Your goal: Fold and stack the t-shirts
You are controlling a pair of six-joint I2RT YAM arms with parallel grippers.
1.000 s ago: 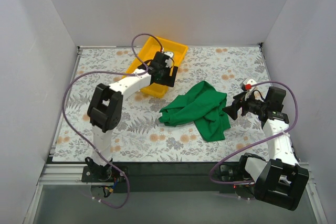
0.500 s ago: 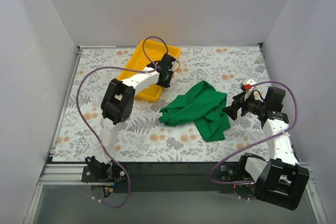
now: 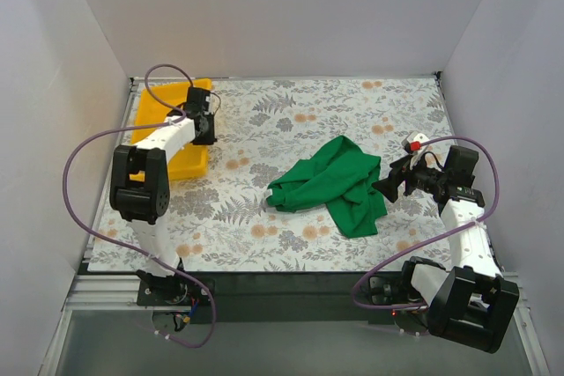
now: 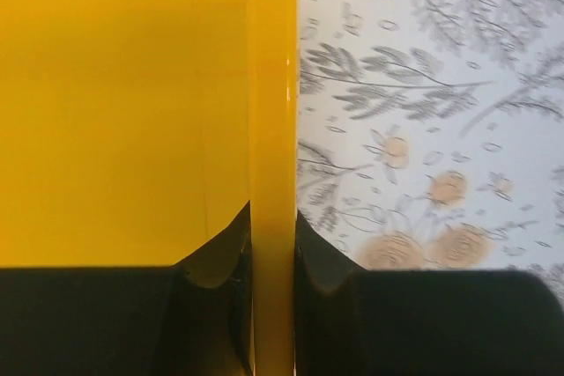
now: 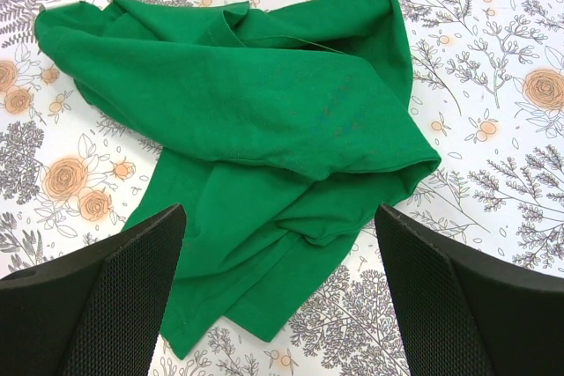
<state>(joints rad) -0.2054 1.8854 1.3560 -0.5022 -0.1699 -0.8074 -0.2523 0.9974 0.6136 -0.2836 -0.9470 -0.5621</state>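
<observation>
Shirt in a heap: the green t-shirt (image 3: pixel 330 184) lies crumpled mid-tabletop (image 3: pixel 352 103), not yet folded. The right jaws gape just beside its right edge. The left jaws are clamped on the rim of the yellow tray (image 3: pixel 157 112), far left. Spreading likely comes first: pinch one layer at a hem and draw it flat.

The bright green t-shirt (image 3: pixel 330 184) lies crumpled in a loose heap on the flowered table (image 3: pixel 352 107), a little right of the middle. It is unfolded, with deep creases, and one part spreads flat toward the near edge.
</observation>
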